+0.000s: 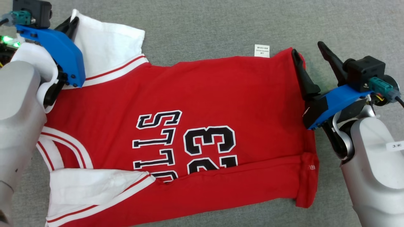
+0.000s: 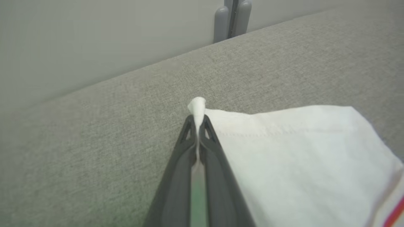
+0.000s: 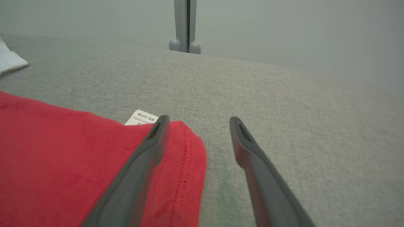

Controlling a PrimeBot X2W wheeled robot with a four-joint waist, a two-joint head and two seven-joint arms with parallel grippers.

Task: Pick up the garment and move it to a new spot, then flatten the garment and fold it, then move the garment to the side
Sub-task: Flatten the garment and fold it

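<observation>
Pinched shut, the left gripper (image 2: pixel 198 120) sits at the upper left of the head view and has hold of the corner of a white sleeve (image 1: pixel 107 44). In the left wrist view a small tuft of white cloth pokes out past the closed fingertips. The right gripper (image 1: pixel 308 49), at the right of the head view, stands wide open and holds nothing. One finger lies over the red corner of the hem and the other over bare cloth of the grey surface (image 1: pixel 205 25). Whether the finger presses on the hem cannot be told.

The garment (image 1: pixel 221 94) is a red jersey spread across the grey surface, filling the middle and lower left of the head view. Its collar end is toward the left of the frame and its hem toward the right. It has white sleeves edged with thin red stripes. On the body are black letters and the number 23, outlined in white and partly hidden. The long edge nearest the bottom of the frame is folded over onto the body, covering the lower part of the print. A second white sleeve (image 1: pixel 88 189) lies at the lower left. A small white care label (image 1: pixel 262 50) sticks out from the upper edge near the right gripper.
</observation>
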